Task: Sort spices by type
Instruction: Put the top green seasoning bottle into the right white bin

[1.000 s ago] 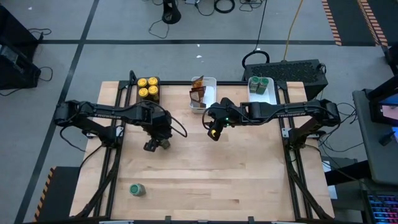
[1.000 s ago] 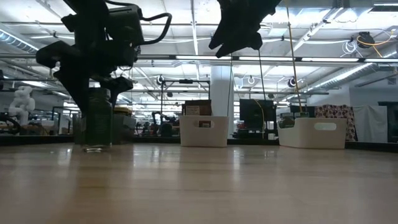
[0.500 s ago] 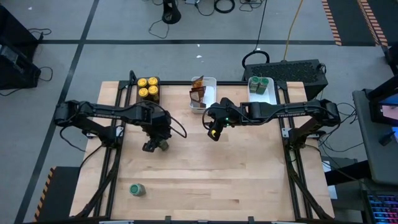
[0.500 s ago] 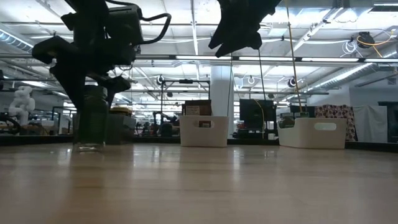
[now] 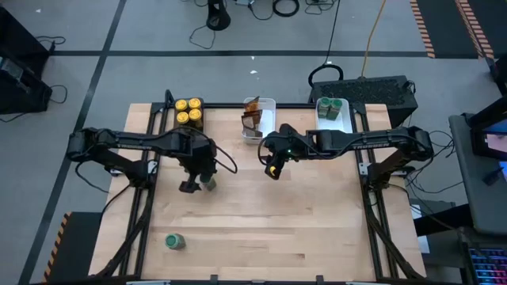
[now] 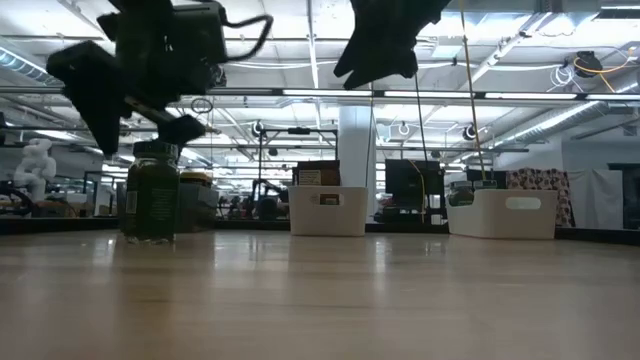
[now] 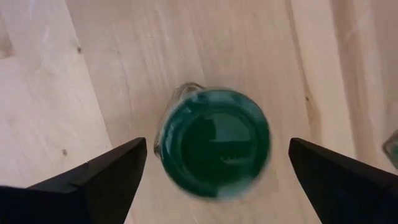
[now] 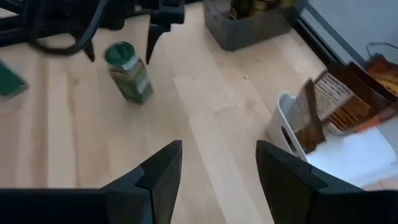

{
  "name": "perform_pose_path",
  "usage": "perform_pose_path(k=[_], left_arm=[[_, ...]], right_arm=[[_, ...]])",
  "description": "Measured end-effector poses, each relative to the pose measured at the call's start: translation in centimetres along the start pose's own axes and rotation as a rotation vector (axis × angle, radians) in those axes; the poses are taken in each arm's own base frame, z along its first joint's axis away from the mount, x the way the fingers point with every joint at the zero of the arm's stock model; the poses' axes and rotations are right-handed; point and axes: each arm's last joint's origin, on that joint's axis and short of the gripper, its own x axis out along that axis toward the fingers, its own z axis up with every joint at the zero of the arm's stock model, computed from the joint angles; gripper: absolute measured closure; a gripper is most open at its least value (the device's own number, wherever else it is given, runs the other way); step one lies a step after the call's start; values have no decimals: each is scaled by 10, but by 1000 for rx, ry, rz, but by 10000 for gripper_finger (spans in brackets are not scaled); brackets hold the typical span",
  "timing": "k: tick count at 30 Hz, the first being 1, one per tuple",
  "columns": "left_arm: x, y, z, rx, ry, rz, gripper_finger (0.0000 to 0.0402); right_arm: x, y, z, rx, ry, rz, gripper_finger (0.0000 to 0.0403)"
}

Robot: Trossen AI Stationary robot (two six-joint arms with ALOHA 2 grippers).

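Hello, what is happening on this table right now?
The left gripper is open above a green-lid jar standing upright on the table, its fingers clear of it. The right gripper hangs empty near the white tray of packets. Another green-lid jar waits near the table's front edge.

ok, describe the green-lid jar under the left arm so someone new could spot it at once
On the wooden table, find the left arm, which reaches in from the left edge. Directly beneath its open left hand stands an upright green-lidded jar of green spice, fingers to either side without touching. The only other loose green-lidded jar sits alone near the table's near edge, and the others are in the white tray at the back right.
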Motion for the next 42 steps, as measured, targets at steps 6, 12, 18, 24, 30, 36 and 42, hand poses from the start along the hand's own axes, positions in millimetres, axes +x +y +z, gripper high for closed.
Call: perform_pose_path(k=[6, 12, 18, 24, 30, 36, 42], left_arm=[[-26, -6, -8, 35, -58, 37, 12], [-60, -12, -32, -59, -124, 149, 13], [-77, -21, -52, -204, -148, 192, 13], [-87, -27, -60, -288, -196, 225, 13], [-93, -33, -71, -325, -178, 293, 13], [-97, -37, -84, -352, -199, 324, 13], [-90, -36, -97, -406, -216, 325, 13]], right_arm=[[0, 4, 8, -81, -74, 75, 216], [-3, 8, 22, -216, -228, 103, 215], [19, 11, 33, -281, -365, 92, 180], [81, 25, 44, -309, -389, 206, 121], [129, 42, 57, -298, -371, 272, 73], [155, 39, 66, -284, -313, 460, 53], [191, 49, 56, -317, -285, 542, 53]])
